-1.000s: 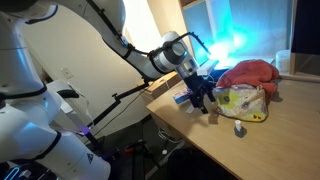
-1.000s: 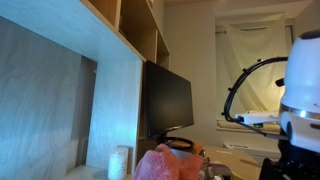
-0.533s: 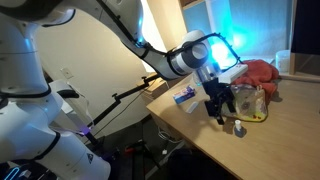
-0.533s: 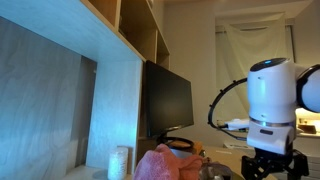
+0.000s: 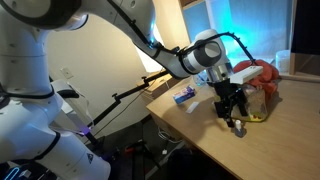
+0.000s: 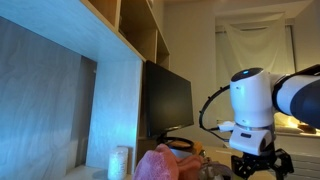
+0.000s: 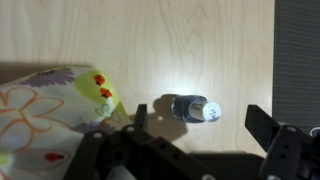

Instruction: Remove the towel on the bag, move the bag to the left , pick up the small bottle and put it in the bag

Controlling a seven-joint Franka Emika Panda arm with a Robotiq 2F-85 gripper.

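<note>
The small bottle [image 7: 190,108], blue-grey with a white cap, stands on the wooden table between my open fingers in the wrist view; in an exterior view it shows below the gripper [image 5: 238,128]. My gripper [image 7: 195,122] is open and hovers just above the bottle [image 5: 232,108]. The bag [image 7: 50,110], light with a flower print, lies at the left of the wrist view and behind the gripper in an exterior view [image 5: 258,100]. The red towel [image 5: 258,72] lies bunched behind the bag and shows pink at the bottom of an exterior view [image 6: 158,165].
A blue and white packet [image 5: 184,96] lies near the table's edge. The table edge [image 5: 190,125] drops off toward the robot base. A dark monitor [image 6: 166,100] stands under wooden shelves. A dark strip [image 7: 297,55] borders the table.
My gripper has moved along the table from beside the blue packet, past the bag's front, to right above the small bottle. It stays open.
</note>
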